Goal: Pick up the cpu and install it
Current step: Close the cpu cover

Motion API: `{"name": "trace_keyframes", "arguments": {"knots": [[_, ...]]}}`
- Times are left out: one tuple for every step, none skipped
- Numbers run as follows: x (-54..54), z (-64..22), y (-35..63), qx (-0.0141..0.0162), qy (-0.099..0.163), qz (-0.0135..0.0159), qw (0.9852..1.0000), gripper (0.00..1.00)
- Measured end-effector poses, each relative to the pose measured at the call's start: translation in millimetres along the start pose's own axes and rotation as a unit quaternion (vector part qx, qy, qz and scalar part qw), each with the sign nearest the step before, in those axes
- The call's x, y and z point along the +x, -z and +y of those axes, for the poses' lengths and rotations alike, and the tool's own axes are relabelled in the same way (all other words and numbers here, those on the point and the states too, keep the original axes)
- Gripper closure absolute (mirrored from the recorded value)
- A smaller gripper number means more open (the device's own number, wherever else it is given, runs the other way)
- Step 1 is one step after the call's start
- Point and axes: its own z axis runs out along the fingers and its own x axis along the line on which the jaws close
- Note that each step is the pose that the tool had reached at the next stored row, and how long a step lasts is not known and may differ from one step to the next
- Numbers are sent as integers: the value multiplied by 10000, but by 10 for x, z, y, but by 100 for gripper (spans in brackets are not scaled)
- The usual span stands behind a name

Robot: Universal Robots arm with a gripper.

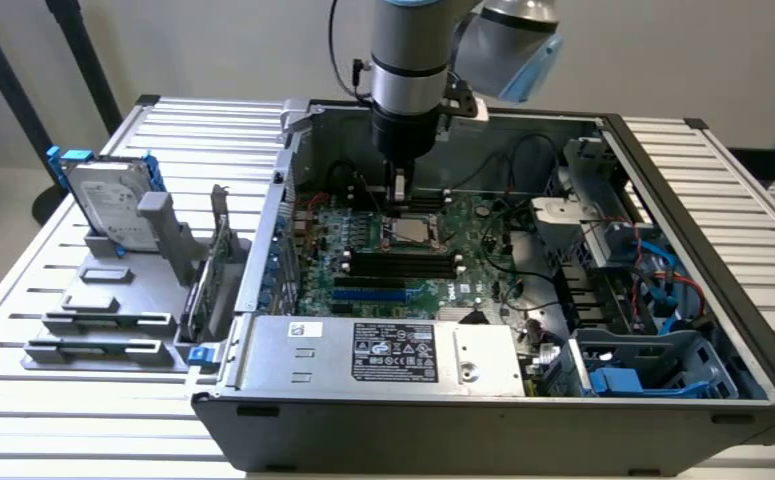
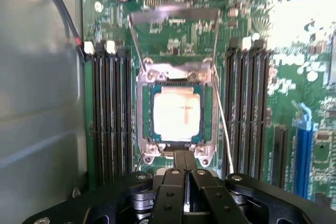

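Slatted metal table point(image 1: 67, 425), carrying open computer case point(image 1: 494, 432), grey parts stand point(image 1: 140, 300)

1 arm point(image 1: 407, 50) is hung from above, near the centre of the exterior view, its silver-grey tube held nearly vertical. A blue-capped joint point(image 1: 527, 70) is set just to its right. The black wrist point(image 1: 401, 130) is pointed straight down, and the claw point(image 1: 401, 195) is carried at its lower end, toward the far side. The 2 black fingers point(image 2: 169, 192) are pressed together, with nothing gripped between them.
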Motion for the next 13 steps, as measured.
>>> {"name": "trace_keyframes", "arguments": {"knots": [[-5,43,40,2,0,1,10000,89],[-12,84,81,3,-1,2,10000,89],[-23,121,124,4,0,1,10000,89],[-36,159,166,4,-1,1,10000,89],[-48,197,205,5,0,1,10000,89],[-59,236,240,6,0,1,10000,89],[-69,279,273,7,-1,1,10000,89],[-76,329,304,8,0,1,10000,89],[-79,373,324,9,-1,1,10000,89],[-81,418,340,11,0,2,10000,89],[-83,463,353,13,0,2,10000,89],[-83,508,364,15,0,2,10000,89],[-83,552,372,17,3,2,10000,89]]}}
